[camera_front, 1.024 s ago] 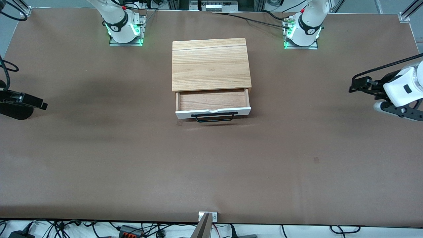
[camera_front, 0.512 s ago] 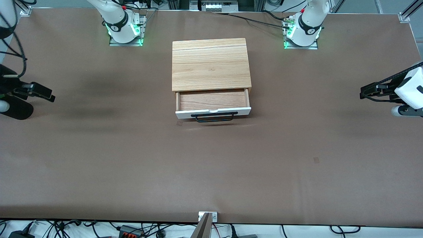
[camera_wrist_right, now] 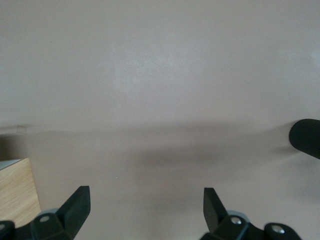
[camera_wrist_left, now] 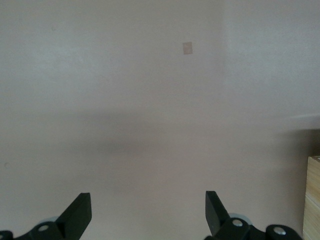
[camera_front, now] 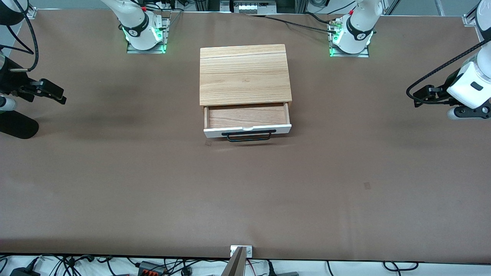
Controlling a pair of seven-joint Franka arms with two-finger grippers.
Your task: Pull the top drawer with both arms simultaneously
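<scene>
The top drawer [camera_front: 247, 130] stands pulled out of the light-wood cabinet [camera_front: 244, 74], and its brown wood inside [camera_front: 246, 115] shows. Its black bar handle [camera_front: 248, 135] faces the front camera, with nothing touching it. My left gripper [camera_front: 422, 94] hangs open and empty over bare table at the left arm's end, well away from the drawer. It is seen open in the left wrist view [camera_wrist_left: 148, 212]. My right gripper [camera_front: 53, 94] hangs open and empty over bare table at the right arm's end. It is seen open in the right wrist view [camera_wrist_right: 146, 207].
A black rounded object [camera_front: 17, 128] lies on the table at the right arm's end and also shows in the right wrist view [camera_wrist_right: 305, 137]. A cabinet corner shows in the left wrist view [camera_wrist_left: 313, 200] and in the right wrist view [camera_wrist_right: 17, 192]. Brown table [camera_front: 245, 199] lies all round.
Both arms have shifted at the table's ends; each gripper now shows higher in the front view than a second ago. The drawer has not moved.
</scene>
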